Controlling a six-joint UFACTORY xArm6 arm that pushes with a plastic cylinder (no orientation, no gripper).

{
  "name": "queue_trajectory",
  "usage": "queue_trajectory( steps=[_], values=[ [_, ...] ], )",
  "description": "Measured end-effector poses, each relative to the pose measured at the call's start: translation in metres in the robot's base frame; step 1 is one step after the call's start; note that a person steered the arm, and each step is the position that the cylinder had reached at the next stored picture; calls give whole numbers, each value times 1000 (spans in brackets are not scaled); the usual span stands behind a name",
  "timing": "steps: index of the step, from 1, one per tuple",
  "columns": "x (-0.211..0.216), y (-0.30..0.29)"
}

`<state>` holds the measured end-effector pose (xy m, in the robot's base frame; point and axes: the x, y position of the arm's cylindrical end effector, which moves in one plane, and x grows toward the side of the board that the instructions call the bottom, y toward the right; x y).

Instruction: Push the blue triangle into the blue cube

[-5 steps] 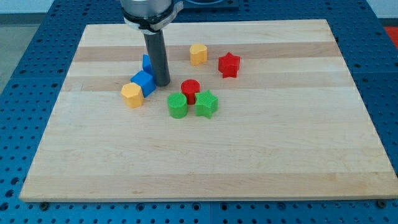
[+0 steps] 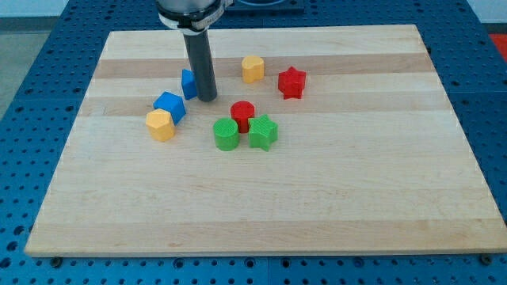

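The blue triangle [image 2: 188,82] lies on the wooden board, partly hidden behind my rod. My tip [image 2: 207,99] rests just to the triangle's right, touching or nearly touching it. The blue cube [image 2: 169,106] sits a short way down-left of the triangle, with a small gap between them. An orange block [image 2: 160,125] touches the cube's lower left side.
A red cylinder [image 2: 242,115] sits right of my tip, with a green cylinder [image 2: 226,134] and a green star [image 2: 263,132] below it. An orange block [image 2: 253,69] and a red star [image 2: 291,82] lie toward the view's upper right. The board's edge [image 2: 79,119] runs at the left.
The blue cube and the orange block beside it have slid down-left. My tip has moved slightly up, and more of the blue triangle shows.
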<state>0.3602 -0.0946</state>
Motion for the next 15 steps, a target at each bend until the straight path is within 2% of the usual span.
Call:
queue_trajectory(
  steps=[4, 5, 8, 11, 13, 15],
  values=[
    [-66, -5],
    [-68, -11],
    [-57, -10],
    [-46, -47],
    [-43, -47],
    [-22, -47]
  ],
)
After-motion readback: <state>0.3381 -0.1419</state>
